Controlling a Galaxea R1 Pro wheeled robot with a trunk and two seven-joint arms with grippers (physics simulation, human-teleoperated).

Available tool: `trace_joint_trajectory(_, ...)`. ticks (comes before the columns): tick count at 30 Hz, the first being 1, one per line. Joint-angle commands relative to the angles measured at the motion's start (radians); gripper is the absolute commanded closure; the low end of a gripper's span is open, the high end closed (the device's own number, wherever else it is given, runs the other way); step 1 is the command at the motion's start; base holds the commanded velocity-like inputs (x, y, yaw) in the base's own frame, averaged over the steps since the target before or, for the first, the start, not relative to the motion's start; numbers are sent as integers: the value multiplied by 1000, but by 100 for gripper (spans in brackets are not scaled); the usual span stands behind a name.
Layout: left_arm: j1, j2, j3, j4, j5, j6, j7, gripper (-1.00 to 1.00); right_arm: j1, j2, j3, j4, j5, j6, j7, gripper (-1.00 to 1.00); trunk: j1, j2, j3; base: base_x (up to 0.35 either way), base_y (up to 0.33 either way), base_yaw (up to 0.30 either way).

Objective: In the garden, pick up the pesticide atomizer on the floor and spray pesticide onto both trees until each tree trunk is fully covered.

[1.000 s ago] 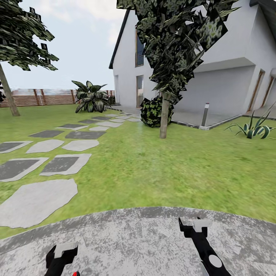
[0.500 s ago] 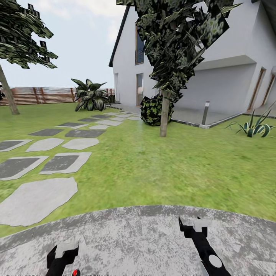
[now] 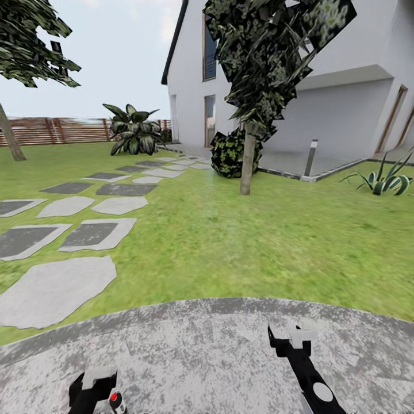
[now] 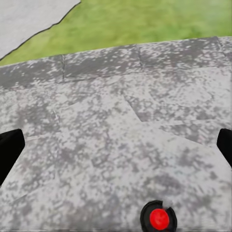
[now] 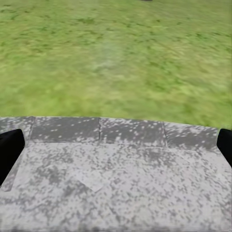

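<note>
The pesticide atomizer (image 3: 117, 401) stands upright on grey paving, its red top (image 4: 158, 218) seen from above. My left gripper (image 3: 94, 376) hovers right beside it, open; both black fingers (image 4: 9, 151) are spread wide and touch nothing. My right gripper (image 3: 292, 336) is open over bare paving, with its fingertips (image 5: 9, 147) far apart. One tree has its grey-brown trunk (image 3: 247, 165) ahead on the lawn, under a dark leafy canopy. A second tree's trunk (image 3: 10, 138) leans at the far left by the fence.
Grey stepping slabs (image 3: 98, 234) cross the lawn (image 3: 230, 241) on the left. A round dark bush (image 3: 229, 154) sits by the nearer trunk. The white house (image 3: 345, 115), a short lamp post (image 3: 310, 156), a spiky plant (image 3: 384, 181) and the slat fence (image 3: 63, 130) lie beyond.
The camera has tilted down a little, so the whole garden sits higher in the picture. More of the atomizer's red top shows beside my left gripper. The right gripper keeps its place.
</note>
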Motion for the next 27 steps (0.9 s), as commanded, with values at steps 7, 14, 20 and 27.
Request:
trace_joint_trajectory(7, 0, 4, 4, 1, -4, 5, 5, -100, 0, 0, 1, 2, 1, -3, 1, -100, 3, -2, -28, 0, 0, 0)
trace_joint_trajectory(14, 1, 4, 4, 1, -4, 6, 4, -100, 0, 0, 0, 2, 1, -3, 1, -100, 6, -4, -57, 0, 0, 46)
trace_joint_trajectory(20, 1, 3, 4, 1, -4, 6, 4, -100, 0, 0, 0, 2, 1, -3, 1, -100, 9, -5, -81, 0, 0, -31)
trace_joint_trajectory(27, 1, 3, 4, 1, -4, 6, 4, -100, 0, 0, 0, 1, 0, -3, 1, -100, 12, -7, -108, 0, 0, -172)
